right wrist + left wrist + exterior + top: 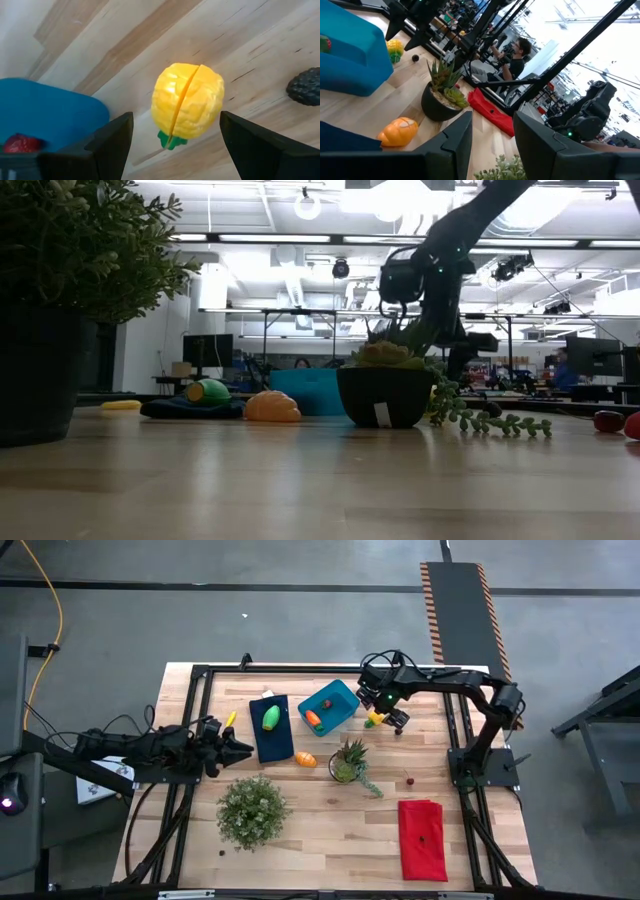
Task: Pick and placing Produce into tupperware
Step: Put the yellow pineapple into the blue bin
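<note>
A yellow lemon-like piece of produce (187,100) with a green stub lies on the wood just right of the bright blue tupperware (328,707). My right gripper (176,117) hovers above it, pointing down and open, one finger on either side and clear of it. An orange carrot (313,719) and a red piece (20,143) lie in the tupperware. A green oval (271,717) rests on a dark blue cloth (270,740), and an orange oval (306,759) lies on the table. My left gripper (235,750) waits level at the table's left, open and empty.
A spiky plant in a small pot (348,762) stands near the table's middle, and a bushy potted plant (252,810) stands toward the near left. A red cloth (422,838) lies at the near right. A small dark berry (305,86) lies close to the yellow piece.
</note>
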{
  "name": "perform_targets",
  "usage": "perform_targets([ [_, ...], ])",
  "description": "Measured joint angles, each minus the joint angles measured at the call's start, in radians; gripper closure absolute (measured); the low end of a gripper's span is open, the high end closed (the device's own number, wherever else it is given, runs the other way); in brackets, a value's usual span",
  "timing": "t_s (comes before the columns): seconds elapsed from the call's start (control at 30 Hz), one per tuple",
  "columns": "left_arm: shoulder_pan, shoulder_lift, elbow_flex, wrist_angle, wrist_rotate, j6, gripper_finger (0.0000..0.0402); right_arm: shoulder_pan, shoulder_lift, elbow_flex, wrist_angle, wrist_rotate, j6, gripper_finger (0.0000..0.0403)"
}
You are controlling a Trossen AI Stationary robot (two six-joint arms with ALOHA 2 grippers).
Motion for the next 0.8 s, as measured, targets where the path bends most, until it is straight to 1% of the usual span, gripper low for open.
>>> perform_targets([
  [0.37, 0.000, 0.002, 0.000, 0.001, 0.000, 0.000, 0.0270, -0.013, 0.004, 0.000, -0.038, 0.012, 0.000, 0.0116],
  [0.8, 0.000, 0.008, 0.000, 0.002, 0.000, -0.001, 0.0270, -0.019, 0.023, 0.000, -0.025, 0.011, -0.003, 0.0116],
])
